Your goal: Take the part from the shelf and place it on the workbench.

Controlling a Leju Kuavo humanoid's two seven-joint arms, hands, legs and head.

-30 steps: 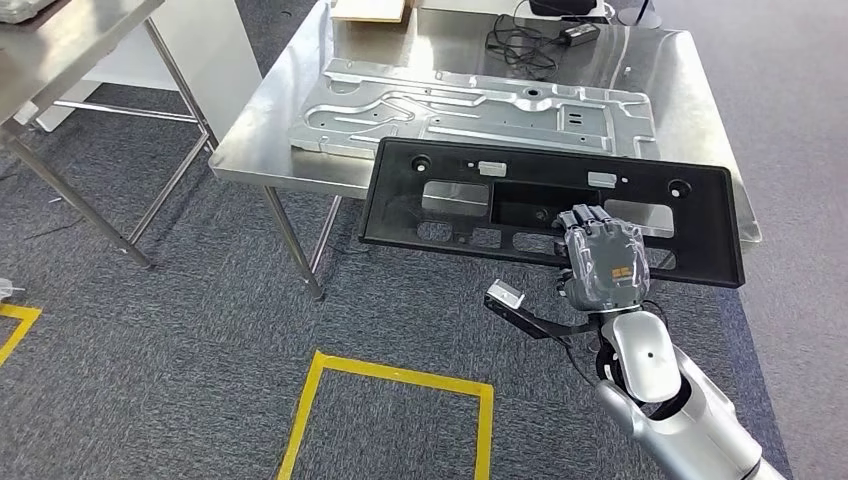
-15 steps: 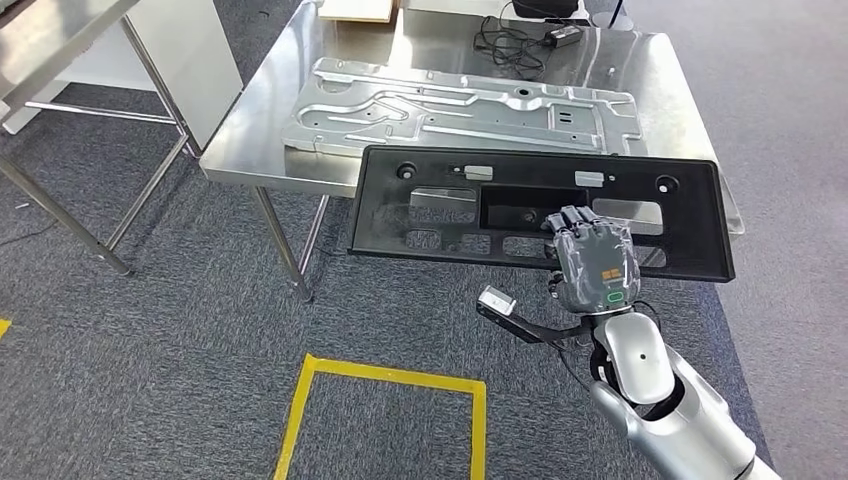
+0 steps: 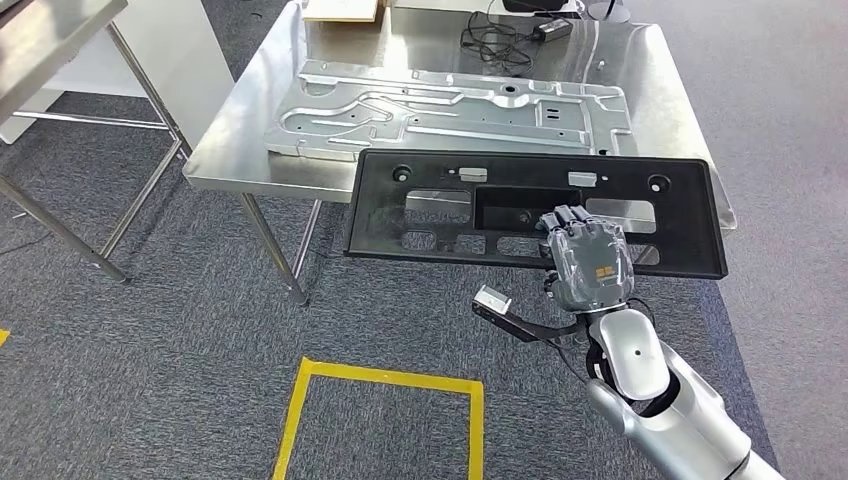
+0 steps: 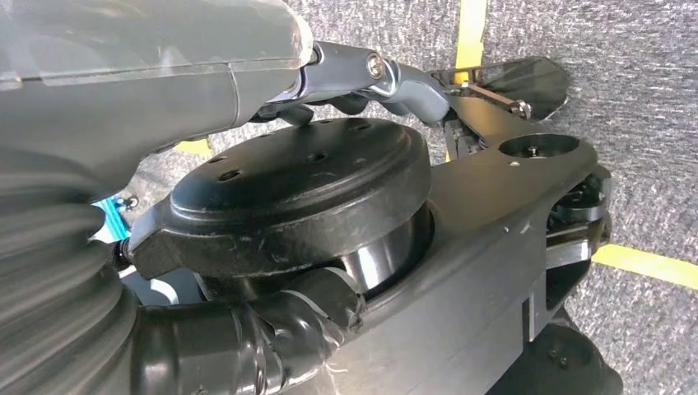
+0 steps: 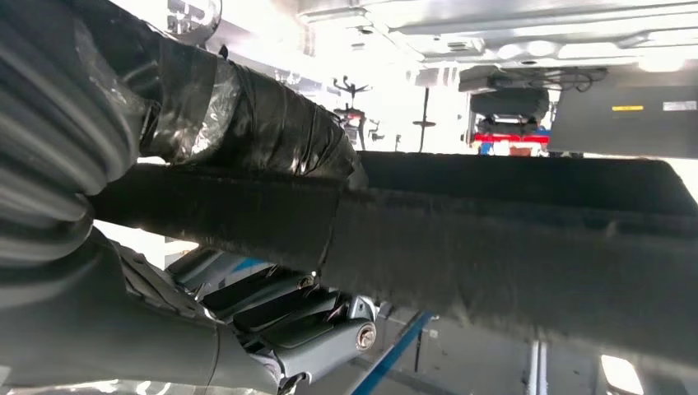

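Note:
My right hand (image 3: 590, 262) grips the near long edge of a flat black plastic panel (image 3: 430, 205) with several cut-outs. The panel lies roughly level, its far edge over the front rim of the steel workbench (image 3: 665, 90), its near part out over the carpet. In the right wrist view the panel's dark edge (image 5: 535, 239) runs across the picture, with my taped thumb (image 5: 263, 123) over it and fingers (image 5: 280, 321) under it. My left hand (image 4: 140, 74) hangs over the floor; how its fingers lie is hidden.
A large stamped silver metal sheet (image 3: 450, 105) covers the middle of the workbench. Cables and an adapter (image 3: 500, 35) and a cardboard box (image 3: 345, 8) sit at its back. A second steel table (image 3: 50, 30) stands left. A yellow tape square (image 3: 385, 378) marks the carpet.
The whole picture has shifted, so the camera has moved a little. The panel stays in my right hand, still over the bench's front edge.

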